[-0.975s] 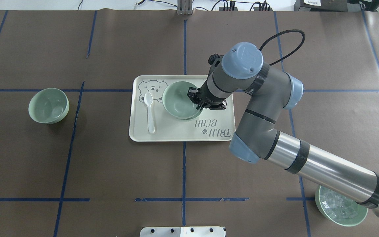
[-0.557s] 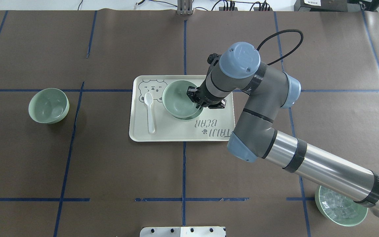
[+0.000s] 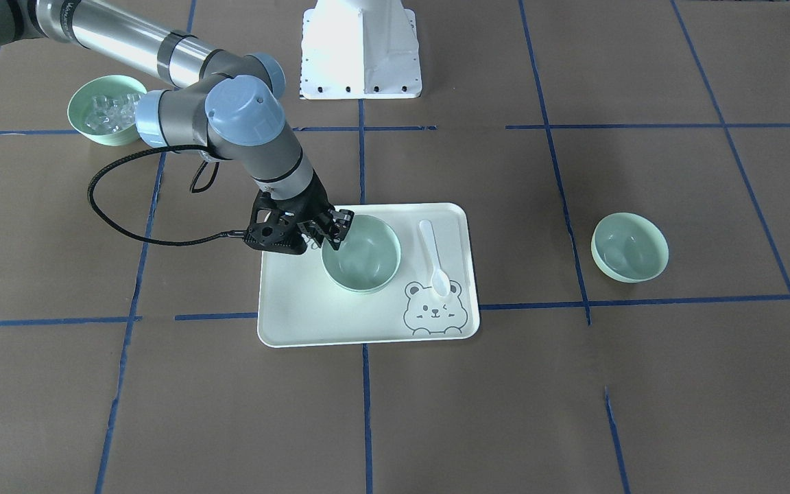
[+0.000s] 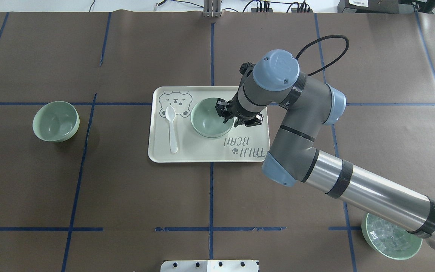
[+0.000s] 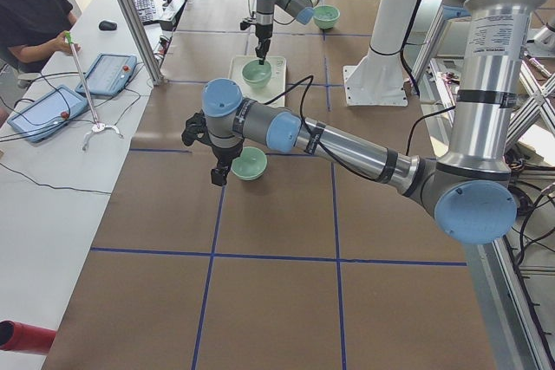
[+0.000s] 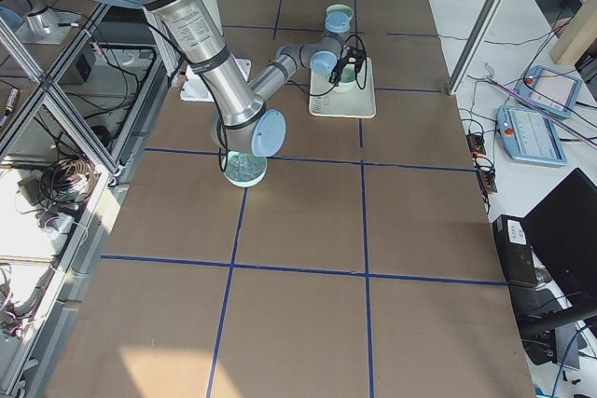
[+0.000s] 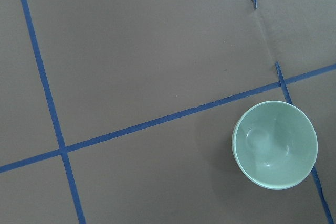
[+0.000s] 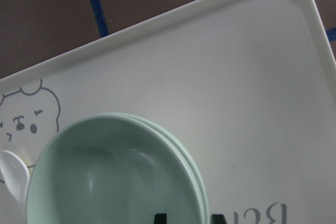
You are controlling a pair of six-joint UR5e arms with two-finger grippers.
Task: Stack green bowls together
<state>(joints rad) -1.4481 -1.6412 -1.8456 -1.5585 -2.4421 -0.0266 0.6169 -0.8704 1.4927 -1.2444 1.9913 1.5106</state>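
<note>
- Since the earlier overhead frames, the upper green bowl (image 4: 207, 122) has been lowered; it had been held above and slightly off-centre from the lower green bowl (image 8: 195, 174), and is now seated inside it.
- In the overhead view, the upper bowl looks smaller than it did and sits a little nearer the printed lettering on the cream tray (image 4: 202, 153).
- In the right wrist view, only a thin second rim of the lower bowl is seen, along the right side of the upper one.
- The right gripper (image 4: 226, 114) is placed over the stacked pair's rim on the robot's right side, with its fingers nearly closed.
- One fingertip (image 8: 160, 217) is seen inside the upper bowl, clear of the wall, and the other just outside the rim, so nothing is pinched.
- A white spoon (image 4: 171, 128) lies on the tray beside the stack, its scoop on the bear drawing.
- A third green bowl (image 4: 55, 121) stands alone on the brown table, well apart from the tray on the robot's left.
- The left gripper (image 5: 217, 179) hangs above that bowl; its fingers are spread wide open.
- A green bowl of clear chunks (image 4: 389, 236) stands under the right arm.
</note>
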